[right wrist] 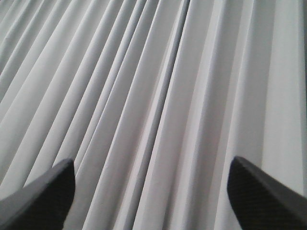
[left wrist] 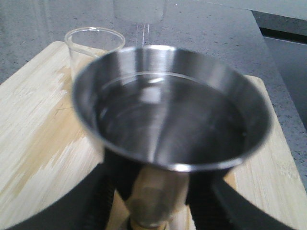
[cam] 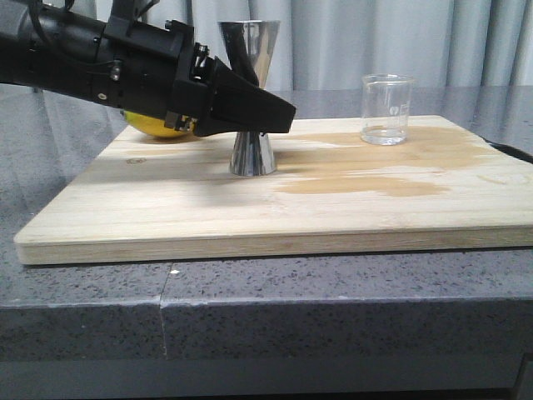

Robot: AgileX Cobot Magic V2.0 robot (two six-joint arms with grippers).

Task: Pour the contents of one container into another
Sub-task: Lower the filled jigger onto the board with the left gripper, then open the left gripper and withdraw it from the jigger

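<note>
The steel jigger (cam: 250, 46) stands upright on the wooden board (cam: 150, 208), left of middle. My left gripper (cam: 265, 112) reaches in from the left and is opening around the jigger's narrow waist, which its black fingers hide. In the left wrist view the jigger's upper cup (left wrist: 168, 110) fills the frame and holds clear liquid, with a finger (left wrist: 103, 191) on each side below it. The clear glass beaker (cam: 387, 108) stands upright at the back right of the board, with a little liquid at its bottom, apart from both grippers. It shows behind the jigger as the beaker (left wrist: 91, 40). My right gripper (right wrist: 151, 191) is open, facing only curtain.
A yellow rounded object (cam: 154, 127) lies on the board behind my left arm. A wet stain (cam: 375, 179) spreads over the board's right half. The board rests on a grey speckled counter (cam: 266, 292), with a pale curtain (right wrist: 153, 86) behind.
</note>
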